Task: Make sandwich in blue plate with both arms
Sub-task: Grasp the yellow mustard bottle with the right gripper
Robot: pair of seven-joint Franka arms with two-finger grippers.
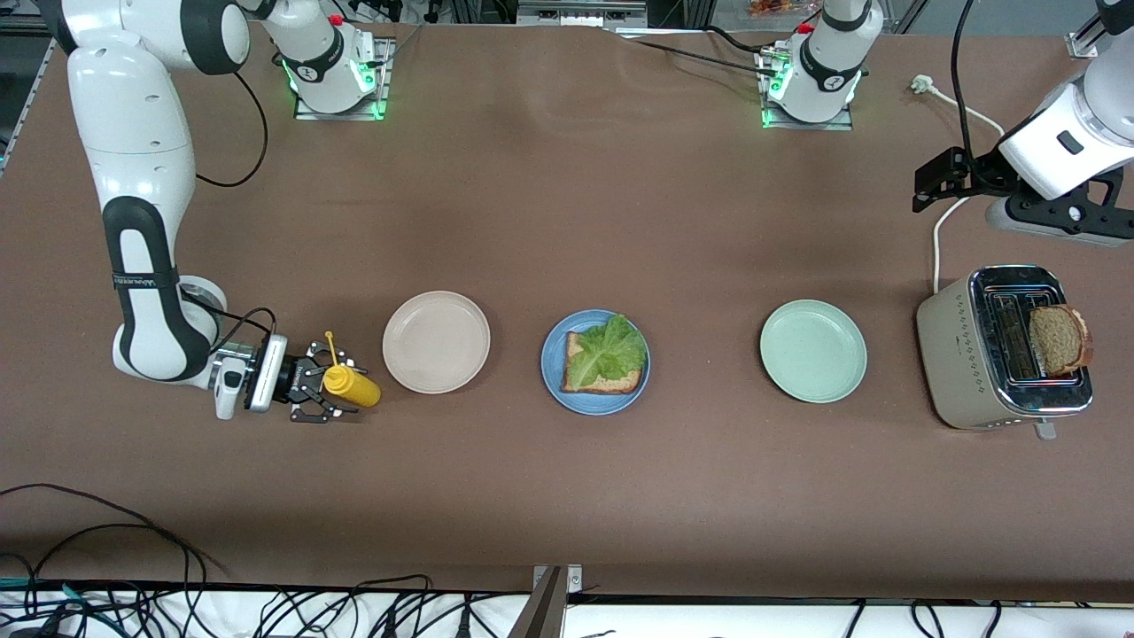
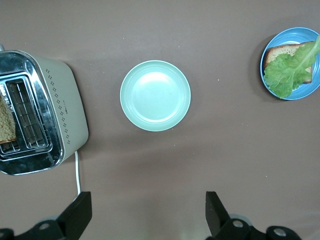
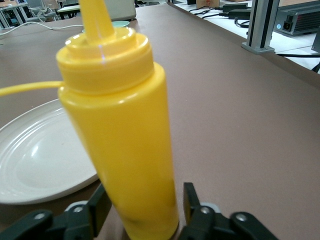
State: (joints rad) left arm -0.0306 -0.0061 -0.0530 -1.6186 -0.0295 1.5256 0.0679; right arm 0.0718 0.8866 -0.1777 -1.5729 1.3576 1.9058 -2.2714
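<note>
The blue plate [image 1: 551, 368] lies mid-table with one bread slice [image 1: 613, 382] on it and a lettuce leaf [image 1: 607, 350] on top. A second bread slice [image 1: 1059, 339] stands in the toaster [image 1: 966, 354] at the left arm's end. My left gripper [image 1: 928, 182] hangs open and empty over bare table beside the toaster. Its wrist view shows the toaster [image 2: 60, 110], the blue plate [image 2: 306, 90] and the lettuce [image 2: 287, 72]. My right gripper [image 1: 323, 387] is low at the right arm's end, its fingers either side of a yellow squeeze bottle [image 1: 352, 386], with a gap on one side [image 3: 117, 135].
A cream plate [image 1: 436, 341] lies beside the bottle, between it and the blue plate. A pale mint plate [image 1: 812, 350] lies between the blue plate and the toaster. The toaster's white cable [image 1: 937, 239] runs toward the left arm's base.
</note>
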